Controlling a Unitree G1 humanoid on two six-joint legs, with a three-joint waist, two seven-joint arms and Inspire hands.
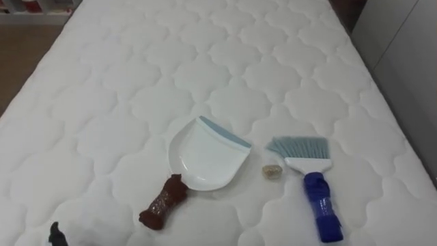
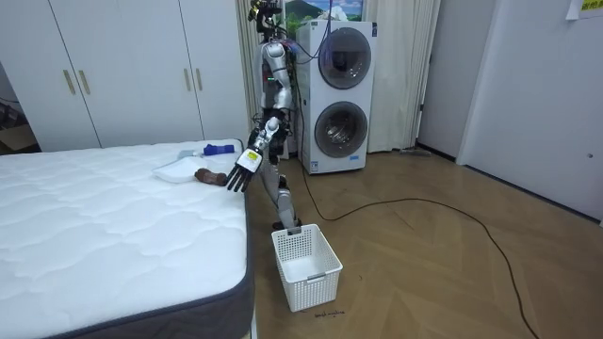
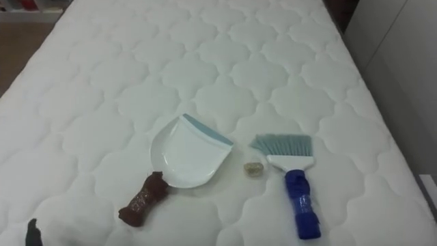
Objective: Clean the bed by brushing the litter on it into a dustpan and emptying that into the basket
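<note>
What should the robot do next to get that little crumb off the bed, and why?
Probably reach its left hand to the brown handle of the dustpan and grip it. The hand is open at the edge of the bed, close to that handle. Dustpan and brush lie untouched, with the crumb between them.
</note>
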